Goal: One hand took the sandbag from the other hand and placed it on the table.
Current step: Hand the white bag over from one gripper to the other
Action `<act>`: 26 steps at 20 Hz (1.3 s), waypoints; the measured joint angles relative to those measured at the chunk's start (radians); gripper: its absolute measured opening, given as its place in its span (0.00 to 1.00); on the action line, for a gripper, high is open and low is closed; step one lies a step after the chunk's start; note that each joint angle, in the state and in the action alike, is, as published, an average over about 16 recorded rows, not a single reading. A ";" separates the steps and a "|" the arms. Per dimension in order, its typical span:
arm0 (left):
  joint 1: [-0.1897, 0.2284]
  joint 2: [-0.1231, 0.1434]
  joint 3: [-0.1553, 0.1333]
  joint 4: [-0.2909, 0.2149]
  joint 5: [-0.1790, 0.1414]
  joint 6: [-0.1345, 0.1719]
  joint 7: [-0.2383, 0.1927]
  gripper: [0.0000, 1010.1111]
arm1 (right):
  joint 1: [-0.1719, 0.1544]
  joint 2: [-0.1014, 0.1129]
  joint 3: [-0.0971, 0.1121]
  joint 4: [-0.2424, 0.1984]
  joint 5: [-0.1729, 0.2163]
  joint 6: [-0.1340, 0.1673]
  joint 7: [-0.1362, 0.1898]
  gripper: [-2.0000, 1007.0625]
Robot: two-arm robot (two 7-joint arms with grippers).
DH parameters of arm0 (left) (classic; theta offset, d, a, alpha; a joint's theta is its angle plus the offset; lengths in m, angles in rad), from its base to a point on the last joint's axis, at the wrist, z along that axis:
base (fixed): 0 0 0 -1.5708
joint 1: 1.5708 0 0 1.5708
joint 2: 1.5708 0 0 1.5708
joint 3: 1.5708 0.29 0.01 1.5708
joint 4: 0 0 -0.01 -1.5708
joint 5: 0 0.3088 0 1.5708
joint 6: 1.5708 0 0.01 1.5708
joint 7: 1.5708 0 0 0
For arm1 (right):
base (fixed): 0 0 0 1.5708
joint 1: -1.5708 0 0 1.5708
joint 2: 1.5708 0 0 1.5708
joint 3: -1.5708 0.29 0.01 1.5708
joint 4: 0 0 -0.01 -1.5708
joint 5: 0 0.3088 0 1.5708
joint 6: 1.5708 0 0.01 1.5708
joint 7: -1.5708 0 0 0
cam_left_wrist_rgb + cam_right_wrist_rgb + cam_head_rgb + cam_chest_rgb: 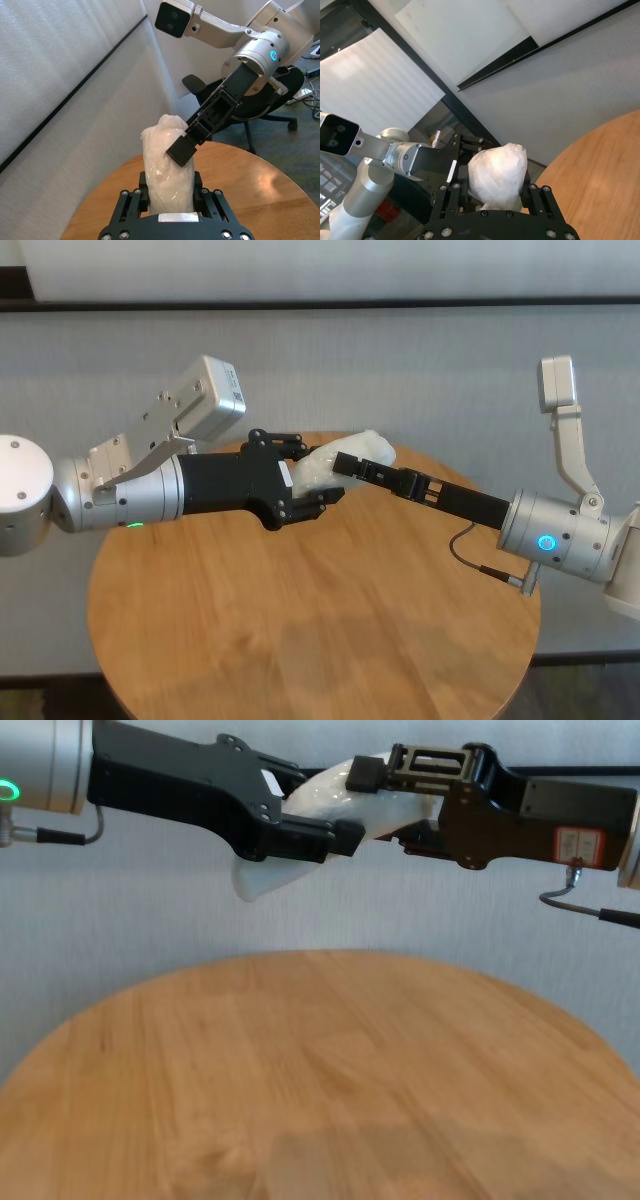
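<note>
The white sandbag [372, 446] hangs in the air above the far part of the round wooden table [310, 620]. Both grippers hold it. My left gripper [312, 472], black with a green-lit silver wrist, is shut on one end of the bag [167, 175]. From the right, my right gripper [350, 466] with the red-and-white sticker [578, 845] is shut on the other end [499, 172]. In the chest view the sandbag [330, 805] bridges the left gripper [325, 832] and the right gripper [385, 785], with its loose end drooping below the left fingers.
Nothing lies on the tabletop [320, 1080]. A grey wall rises behind the table. A black office chair [240, 107] stands on the floor beyond the table's right side.
</note>
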 joint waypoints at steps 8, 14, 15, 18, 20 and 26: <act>0.000 0.000 0.000 0.000 0.000 0.000 0.000 0.51 | 0.000 0.000 0.000 0.000 0.000 0.000 0.000 0.57; 0.000 0.000 0.000 0.000 0.000 0.000 0.000 0.51 | 0.000 0.000 0.000 0.000 -0.001 0.000 0.000 0.57; 0.000 0.000 0.000 0.000 0.000 0.000 0.000 0.51 | 0.000 0.000 0.000 0.000 -0.001 0.000 0.000 0.57; 0.000 0.000 0.000 0.000 0.000 0.000 0.000 0.51 | 0.000 0.000 0.000 0.000 -0.001 0.000 0.000 0.57; 0.000 0.000 0.000 0.000 0.000 0.000 0.000 0.52 | 0.000 0.000 0.000 0.000 -0.001 0.000 0.000 0.57; 0.000 0.000 0.000 0.000 0.000 0.000 0.000 0.59 | 0.000 0.000 0.000 0.000 -0.001 0.000 -0.001 0.57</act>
